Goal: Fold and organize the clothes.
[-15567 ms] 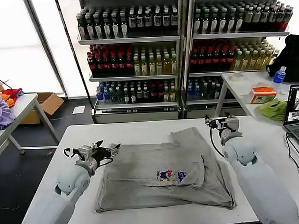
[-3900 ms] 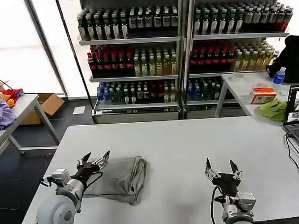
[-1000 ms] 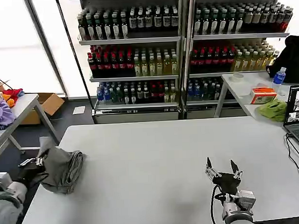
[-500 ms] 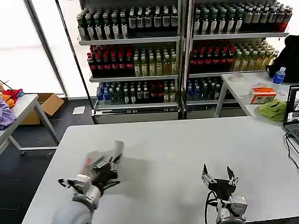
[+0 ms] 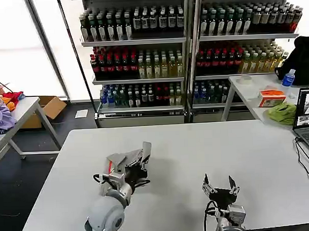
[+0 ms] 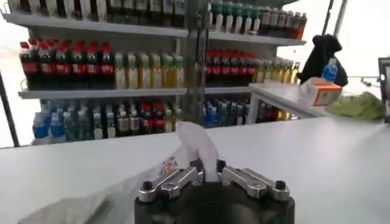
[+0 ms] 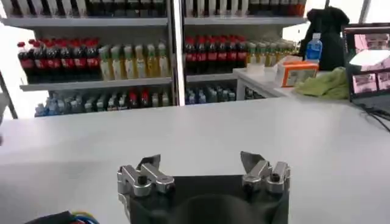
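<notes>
You had the left gripper [image 5: 140, 159] above the near-left part of the white table [image 5: 206, 144], fingers clenched on a bunched light grey T-shirt [image 6: 195, 143] – a tuft stood up between them, the rest hung beside the wrist. The right gripper [image 5: 219, 183] waited at the near edge, fingers spread and empty. This shirt looked not yet spread or folded. A laptop [image 5: 308, 119] and lime-green cloth [image 5: 283, 112] sat well apart – nothing blocked the lay-down
</notes>
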Motion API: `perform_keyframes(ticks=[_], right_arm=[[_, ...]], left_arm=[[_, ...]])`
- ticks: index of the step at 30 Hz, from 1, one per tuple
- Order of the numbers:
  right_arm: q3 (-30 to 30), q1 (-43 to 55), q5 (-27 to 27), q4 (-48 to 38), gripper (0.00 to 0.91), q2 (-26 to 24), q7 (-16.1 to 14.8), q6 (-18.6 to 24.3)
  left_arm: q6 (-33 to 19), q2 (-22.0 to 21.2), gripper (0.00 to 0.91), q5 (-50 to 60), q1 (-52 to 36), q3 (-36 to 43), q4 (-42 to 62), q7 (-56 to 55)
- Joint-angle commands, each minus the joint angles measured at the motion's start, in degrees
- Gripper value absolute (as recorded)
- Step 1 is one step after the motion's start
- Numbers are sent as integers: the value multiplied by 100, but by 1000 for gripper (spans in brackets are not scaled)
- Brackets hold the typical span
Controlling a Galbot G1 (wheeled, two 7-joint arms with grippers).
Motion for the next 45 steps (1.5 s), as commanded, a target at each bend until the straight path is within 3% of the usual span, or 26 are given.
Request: perform_keyframes(ticks=[1, 8, 13, 15, 19, 21, 28, 32, 39, 45], right_arm=[[-52, 157, -177, -170, 907, 46, 52, -94], [-175, 342, 122, -136, 907, -81, 43, -286], [-258, 715, 1261, -79, 907, -229, 113, -740], [-294, 1163, 2021, -311, 907, -308, 345, -964], [-457, 1610, 2632, -639, 907, -365, 524, -1077], [-537, 1932, 3555, -787, 907, -403, 658, -1202], [-771, 2585, 5056, -1263, 907, -597, 940, -1220], [-1012, 2624, 5301, -1159, 907, -785, 955, -1223], [-1157, 2782, 5204, -1387, 846, -692, 971, -1216], [-1269, 2945, 5204, -1575, 715, -687, 982, -1219]], left_arm=[[-842, -467, 907, -1840, -425, 331, 45, -264], [-666, -349, 907, -1640, -267, 12, -14, -476], [-334, 43, 907, -969, -117, -316, -35, -580], [-110, 299, 907, -725, -67, -526, -10, -645], [115, 580, 907, -775, 1, -855, -19, -864], [183, 717, 907, -777, 37, -1004, -46, -919], [344, 847, 907, -800, 198, -1160, -168, -996], [359, 800, 907, -777, 277, -1173, -158, -1021], [387, 710, 907, -777, 310, -1180, -103, -1048], [403, 707, 907, -787, 305, -1268, -69, -1057]])
